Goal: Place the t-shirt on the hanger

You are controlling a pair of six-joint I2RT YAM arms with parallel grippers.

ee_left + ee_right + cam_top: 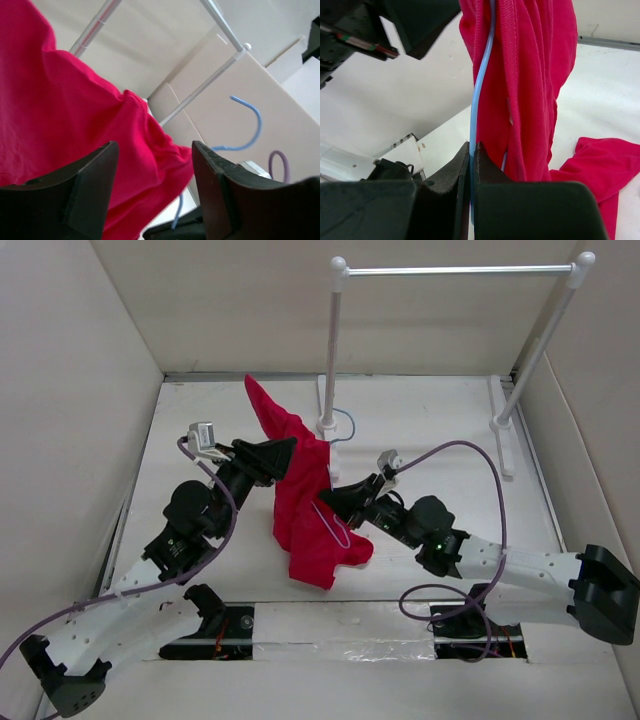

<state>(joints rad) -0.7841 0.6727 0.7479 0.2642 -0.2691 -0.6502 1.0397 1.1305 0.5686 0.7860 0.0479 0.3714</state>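
Observation:
The red t-shirt (305, 505) hangs in a bunched, upright drape at the table's middle, its lower end lying on the table. The pale blue wire hanger (340, 532) runs inside and beside the cloth, its hook (347, 422) near the rail's base. My right gripper (327, 499) is shut on the hanger wire (479, 90), with the shirt (530, 75) hanging just left of the fingers. My left gripper (288, 448) is open at the shirt's upper left edge. In the left wrist view the cloth (75, 130) shows between and beyond the spread jaws, and the hook (254, 127) shows to the right.
A tall white rail stand (335, 350) with ball-topped posts stands at the back, its bar (455, 270) overhead and its second post (535, 350) on the right. White walls close in the table. A purple cable (480, 465) loops over the right arm.

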